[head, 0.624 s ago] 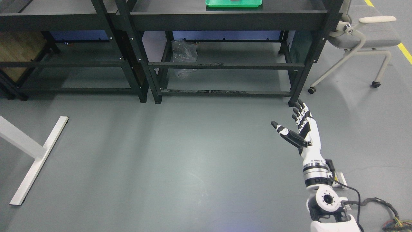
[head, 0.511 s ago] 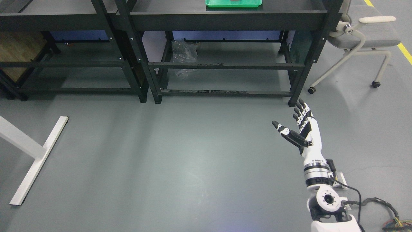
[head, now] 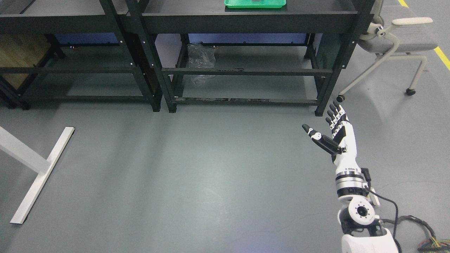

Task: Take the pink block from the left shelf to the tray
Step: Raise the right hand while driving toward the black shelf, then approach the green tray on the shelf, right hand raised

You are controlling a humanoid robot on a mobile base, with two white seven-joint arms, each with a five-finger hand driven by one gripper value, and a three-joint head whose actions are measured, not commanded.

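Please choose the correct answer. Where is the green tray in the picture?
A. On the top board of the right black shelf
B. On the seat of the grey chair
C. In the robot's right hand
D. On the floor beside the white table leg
A: the green tray lies on the top board of the right black shelf, at the upper edge of the picture, while the right hand is open and holds nothing.

You see right arm rising from lower right corner, forearm near vertical. Right hand (head: pixel 334 135) empty, fingers (head: pixel 336 114) extended straight, thumb (head: pixel 318 137) splayed toward left. Left arm out of view.
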